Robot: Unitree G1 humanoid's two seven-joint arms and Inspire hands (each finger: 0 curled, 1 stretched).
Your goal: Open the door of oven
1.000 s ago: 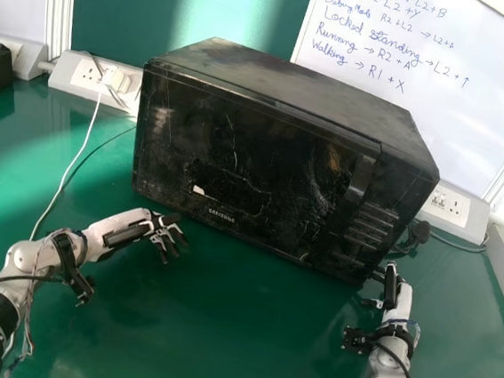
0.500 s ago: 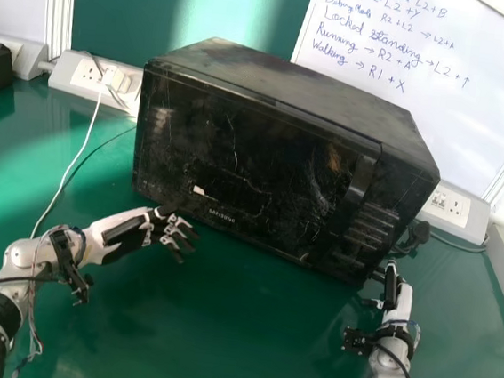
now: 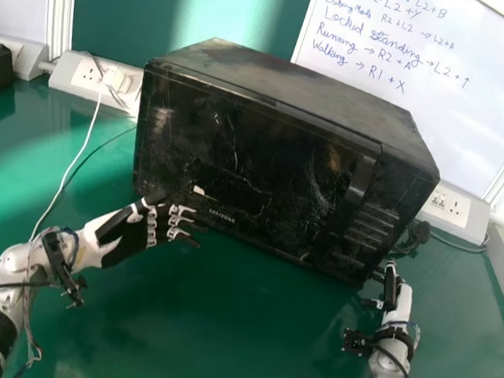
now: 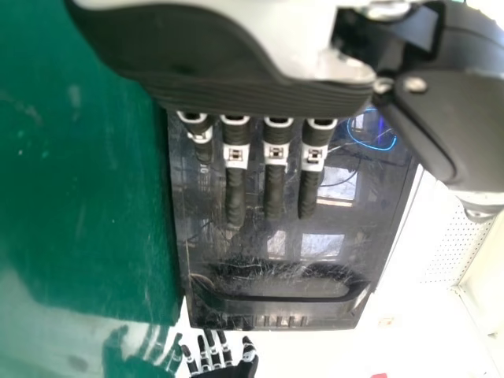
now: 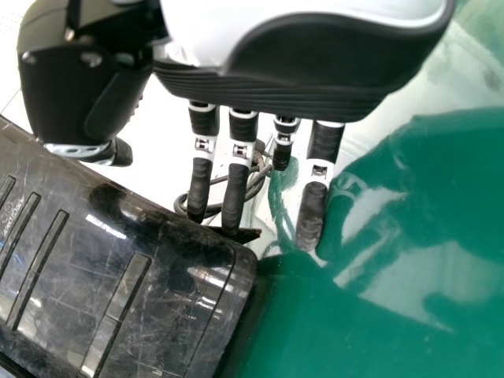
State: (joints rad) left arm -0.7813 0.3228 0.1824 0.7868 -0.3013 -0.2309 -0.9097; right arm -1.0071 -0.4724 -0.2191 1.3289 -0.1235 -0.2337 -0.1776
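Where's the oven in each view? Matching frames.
Head view: oven at centre, front angled toward the robot.
Left wrist view: oven behind the left hand's fingers.
Right wrist view: oven's corner near the right hand's fingertips.
Shared landmark: raised bars on its front.

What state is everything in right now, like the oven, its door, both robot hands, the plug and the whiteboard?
Oven: standing on the table, front facing the robot
Door: closed
Left hand: open, fingers straight
Right hand: half open, fingers bent
White plug: in its socket
Whiteboard: written on in blue
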